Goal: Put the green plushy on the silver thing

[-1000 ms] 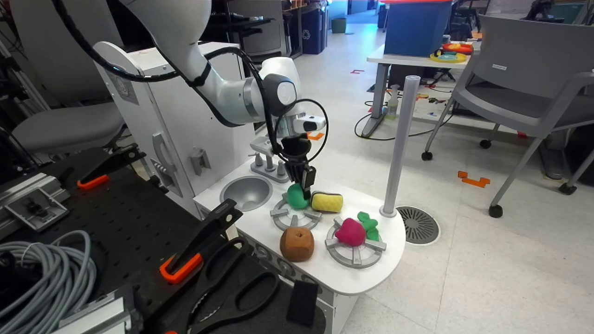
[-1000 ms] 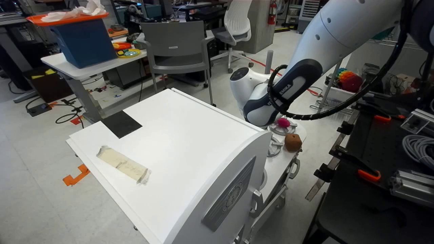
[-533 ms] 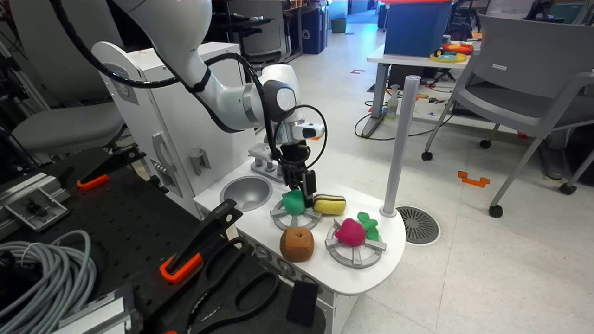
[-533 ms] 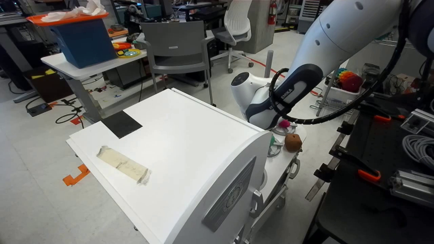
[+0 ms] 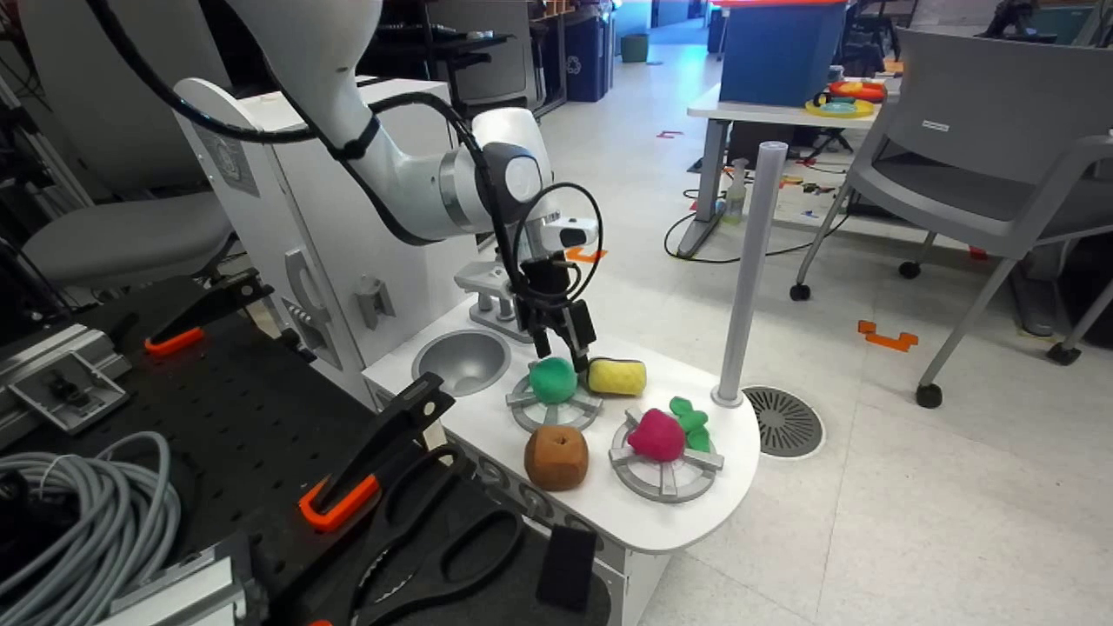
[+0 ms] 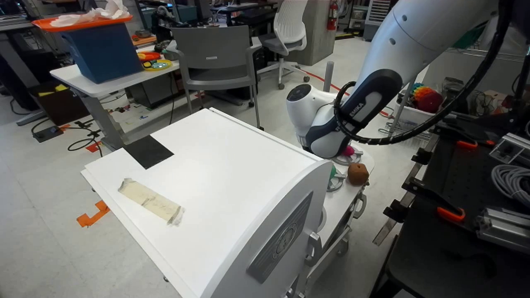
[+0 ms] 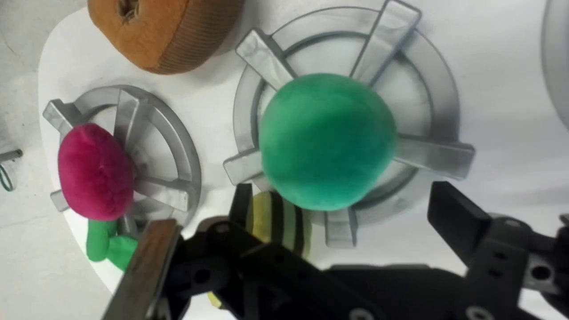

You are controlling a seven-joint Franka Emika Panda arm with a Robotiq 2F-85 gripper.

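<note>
The letting-go appears to be the step in hand: the green plushy (image 7: 328, 142) is seated on the silver thing (image 7: 438, 156), taken to be the round grate just below the claw (image 5: 562, 357). Nothing is grasped by the claw; its fingers (image 7: 455, 220) are spread wide, wider than the plushy as seen in the wrist view, and no contact can be made out. A straight upward retreat seems to be called for next, with the spread kept, since the round plushy could be rolled by a brushed finger. The yellow toy (image 5: 616, 377), lying just beside one finger and partly hidden behind it in the wrist view, could also be caught. The orange-brown toy (image 5: 556, 458) is set farther from the claw, beyond the silver thing. Against the frame of half a second ago, the claw is found higher, its tips nearer the plushy's top than its side. The plushy is left almost in place; the yellow toy seems slightly turned.
</note>
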